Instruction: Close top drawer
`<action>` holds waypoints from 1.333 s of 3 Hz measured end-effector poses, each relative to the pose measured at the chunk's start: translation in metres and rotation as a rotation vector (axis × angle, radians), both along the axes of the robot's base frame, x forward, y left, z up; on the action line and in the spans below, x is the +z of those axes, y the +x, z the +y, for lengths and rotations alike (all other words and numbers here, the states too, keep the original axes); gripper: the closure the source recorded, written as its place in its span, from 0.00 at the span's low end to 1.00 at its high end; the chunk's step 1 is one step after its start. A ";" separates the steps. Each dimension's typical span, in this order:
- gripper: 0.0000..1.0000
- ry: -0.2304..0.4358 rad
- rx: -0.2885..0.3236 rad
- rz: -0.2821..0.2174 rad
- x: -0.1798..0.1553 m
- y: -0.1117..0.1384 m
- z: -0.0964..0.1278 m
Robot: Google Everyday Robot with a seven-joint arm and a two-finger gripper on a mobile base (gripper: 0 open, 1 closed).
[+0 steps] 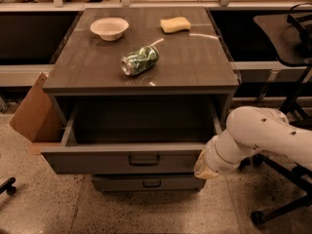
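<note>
The grey-brown cabinet is standing centre frame, and its top drawer is hanging well out, deep interior showing, front projecting past the lower drawer. The white arm is reaching in low from the right. A cardboard flap is leaning just beside the drawer's left corner. The gripper is sitting at the right end of the drawer front, well clear of the bar handle; whether it is spread or closed is not showing. On top, a bowl, a crushed can and a sponge are lying apart. Risks, as judged: an off-centre push may be skewing the drawer and binding its runners, the gripper may be slipping off the corner, the cardboard may be catching, and a hard stop may be setting the can rolling.
</note>
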State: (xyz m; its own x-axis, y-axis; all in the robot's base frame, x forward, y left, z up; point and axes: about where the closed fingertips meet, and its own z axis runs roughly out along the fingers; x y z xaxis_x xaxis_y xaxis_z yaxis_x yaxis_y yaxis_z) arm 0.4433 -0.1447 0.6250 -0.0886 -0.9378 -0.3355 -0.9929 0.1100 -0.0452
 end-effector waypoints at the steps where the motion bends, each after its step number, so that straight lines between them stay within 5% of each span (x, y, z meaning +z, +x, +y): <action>1: 1.00 0.009 0.017 -0.063 -0.010 0.025 -0.005; 3: 1.00 0.021 0.044 -0.174 -0.024 0.084 -0.003; 4: 1.00 0.023 0.040 -0.179 -0.025 0.085 -0.004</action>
State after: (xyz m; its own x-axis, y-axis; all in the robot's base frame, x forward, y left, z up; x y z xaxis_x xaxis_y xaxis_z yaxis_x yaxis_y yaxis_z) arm 0.5279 -0.1483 0.6004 0.0116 -0.9313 -0.3639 -0.9729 0.0735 -0.2192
